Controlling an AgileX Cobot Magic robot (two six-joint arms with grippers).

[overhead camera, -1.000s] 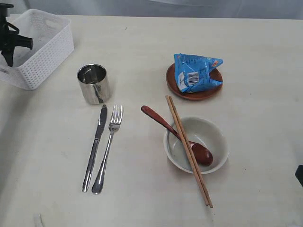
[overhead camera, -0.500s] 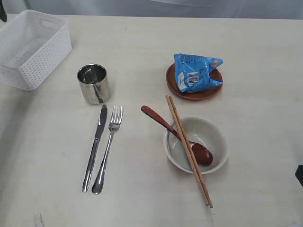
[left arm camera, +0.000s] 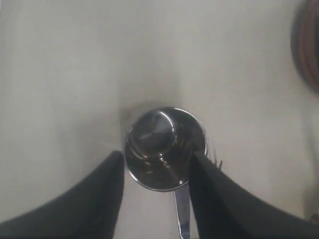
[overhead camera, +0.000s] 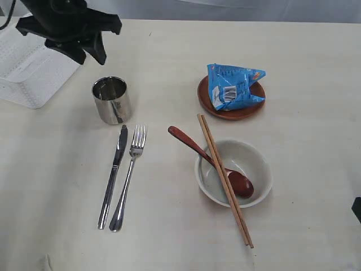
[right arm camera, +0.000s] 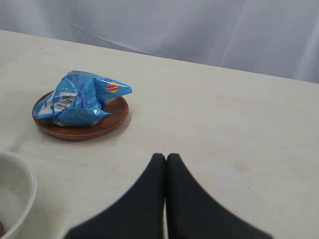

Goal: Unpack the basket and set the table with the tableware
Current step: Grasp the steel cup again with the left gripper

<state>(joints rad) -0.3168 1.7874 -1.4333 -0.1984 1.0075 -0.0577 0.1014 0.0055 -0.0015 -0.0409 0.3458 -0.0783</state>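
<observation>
The tableware lies out on the table [overhead camera: 304, 68]. A steel cup [overhead camera: 113, 100] stands upright, with the knife [overhead camera: 113, 175] and fork [overhead camera: 130, 178] side by side in front of it. The red-brown spoon [overhead camera: 192, 144] and the chopsticks [overhead camera: 237, 209] rest across the pale bowl [overhead camera: 256, 164]. The white basket [overhead camera: 28, 84] sits at the far left. My left gripper [overhead camera: 89, 56] hangs open above the table just behind the cup [left arm camera: 164, 147], touching nothing. My right gripper [right arm camera: 166, 157] is shut and empty, high over bare table.
A blue snack packet [overhead camera: 231, 86] lies on the round brown plate [overhead camera: 248, 110] behind the bowl. In the right wrist view the packet [right arm camera: 79, 97] and plate [right arm camera: 99, 127] are well ahead of the fingertips. The left arm hides part of the basket.
The left arm has swung in from the far left edge, over the basket, to a spot just behind the cup. Nothing on the table has moved, and the right gripper is unchanged.
</observation>
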